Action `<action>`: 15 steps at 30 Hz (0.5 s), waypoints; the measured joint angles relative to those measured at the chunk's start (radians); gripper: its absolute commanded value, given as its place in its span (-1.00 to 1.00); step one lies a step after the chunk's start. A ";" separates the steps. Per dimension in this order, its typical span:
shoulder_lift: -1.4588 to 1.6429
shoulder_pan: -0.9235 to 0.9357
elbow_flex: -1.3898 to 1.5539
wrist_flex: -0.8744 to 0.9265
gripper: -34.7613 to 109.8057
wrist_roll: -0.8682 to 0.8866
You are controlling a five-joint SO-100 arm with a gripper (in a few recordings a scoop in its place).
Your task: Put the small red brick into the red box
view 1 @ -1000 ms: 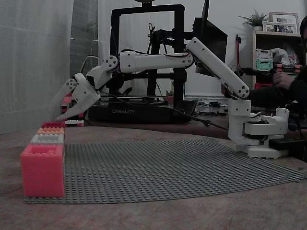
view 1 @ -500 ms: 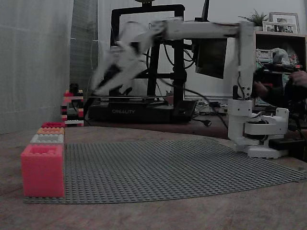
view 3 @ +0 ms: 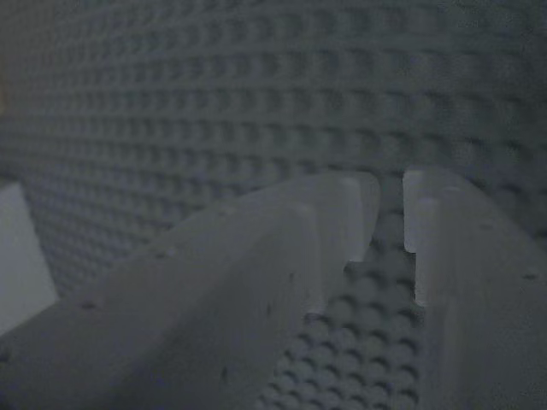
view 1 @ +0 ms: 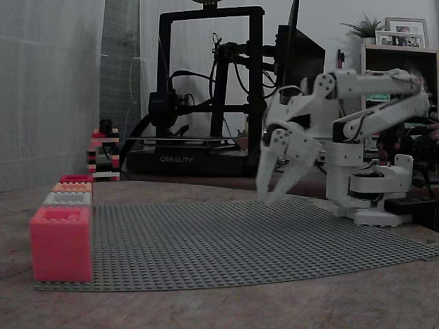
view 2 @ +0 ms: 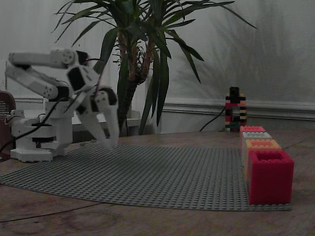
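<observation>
Presently my gripper (view 1: 267, 197) hangs empty, jaws narrowly parted, the red box (view 1: 75, 179) well apart at 9 o'clock; the small red brick being unlocated, I risk grasping nothing.

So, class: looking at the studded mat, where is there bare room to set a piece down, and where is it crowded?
Most of the grey mat lies bare, from the row of boxes across to the arm's base. The crowded strip is one edge, where the pink box, grey box, orange box and red box stand in line. The tool hangs just above the mat near the base.
</observation>
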 measured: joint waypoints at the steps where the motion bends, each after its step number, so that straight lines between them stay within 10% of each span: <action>1: 0.057 0.000 0.014 0.031 -0.52 0.015; 15: 0.391 0.000 0.058 0.210 -0.52 0.114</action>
